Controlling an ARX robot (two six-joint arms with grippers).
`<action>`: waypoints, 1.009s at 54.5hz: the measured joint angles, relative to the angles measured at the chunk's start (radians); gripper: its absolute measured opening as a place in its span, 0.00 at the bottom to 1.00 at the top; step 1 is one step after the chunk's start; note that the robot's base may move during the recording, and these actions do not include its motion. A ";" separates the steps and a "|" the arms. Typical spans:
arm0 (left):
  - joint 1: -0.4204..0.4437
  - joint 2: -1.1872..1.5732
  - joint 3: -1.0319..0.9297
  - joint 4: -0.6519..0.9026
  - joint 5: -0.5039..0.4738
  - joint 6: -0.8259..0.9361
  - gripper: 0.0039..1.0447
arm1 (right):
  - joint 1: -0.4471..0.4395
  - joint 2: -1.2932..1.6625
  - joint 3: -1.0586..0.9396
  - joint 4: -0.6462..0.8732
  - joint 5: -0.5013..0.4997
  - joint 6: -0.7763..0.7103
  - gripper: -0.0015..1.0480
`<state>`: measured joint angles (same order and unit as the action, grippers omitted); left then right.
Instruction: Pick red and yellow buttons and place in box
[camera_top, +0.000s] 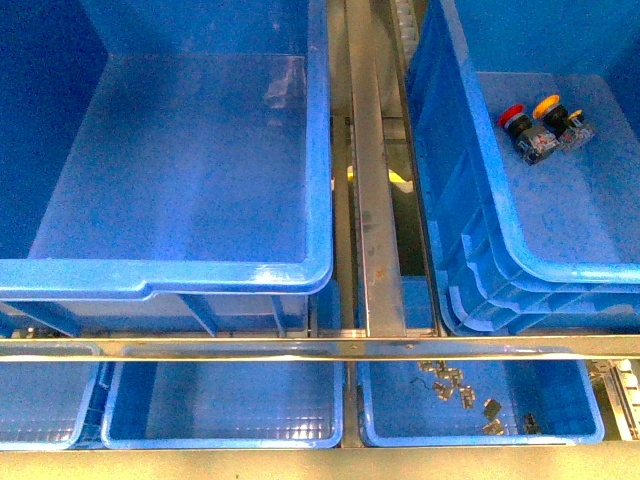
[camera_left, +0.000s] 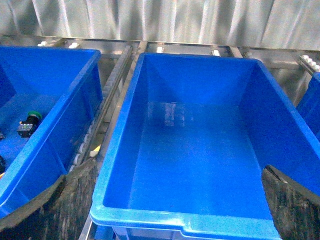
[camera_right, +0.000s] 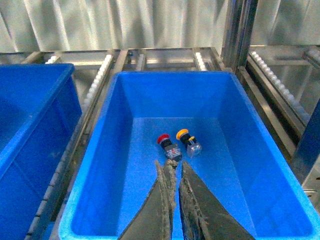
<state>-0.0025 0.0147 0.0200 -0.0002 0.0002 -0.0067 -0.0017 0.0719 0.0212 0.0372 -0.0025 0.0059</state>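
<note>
Right gripper (camera_right: 174, 172): fingers drawn nearly together with only a thin slit between them, nothing held. It hangs above the floor of the right-hand box (camera_right: 97, 150). Just ahead of its fingertips lie the red button (camera_right: 164, 140) and the yellow button (camera_right: 183, 135), side by side and touching or nearly so, both tipped over on the box floor. In the front view the same red button (camera_top: 513, 117) and yellow button (camera_top: 547, 106) lie toward the far end of that box (camera_top: 470, 180).

Left gripper (camera_left: 170, 200): fingers (camera_left: 55, 210) spread wide apart at the two lower corners of the wrist view, nothing between them. Below and ahead of it sits a large blue crate (camera_left: 120, 130) with a bare floor. Off to one side of this gripper, a neighbouring blue crate (camera_left: 80, 100) holds a green-capped switch (camera_left: 29, 122).

Front view, nearest row: a shallow blue tray (camera_top: 575, 420) holds small metal parts (camera_top: 450, 378).
</note>
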 joint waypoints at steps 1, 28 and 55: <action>0.000 0.000 0.000 0.000 0.000 0.000 0.93 | 0.000 -0.023 0.000 -0.019 0.005 0.000 0.04; 0.000 0.000 0.000 0.000 0.000 0.000 0.93 | 0.000 -0.067 0.000 -0.035 0.003 0.000 0.04; 0.000 0.000 0.000 0.000 0.000 0.000 0.93 | 0.000 -0.067 0.000 -0.035 0.003 -0.002 0.85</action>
<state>-0.0025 0.0147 0.0200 -0.0006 0.0002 -0.0067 -0.0013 0.0048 0.0212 0.0017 0.0002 0.0044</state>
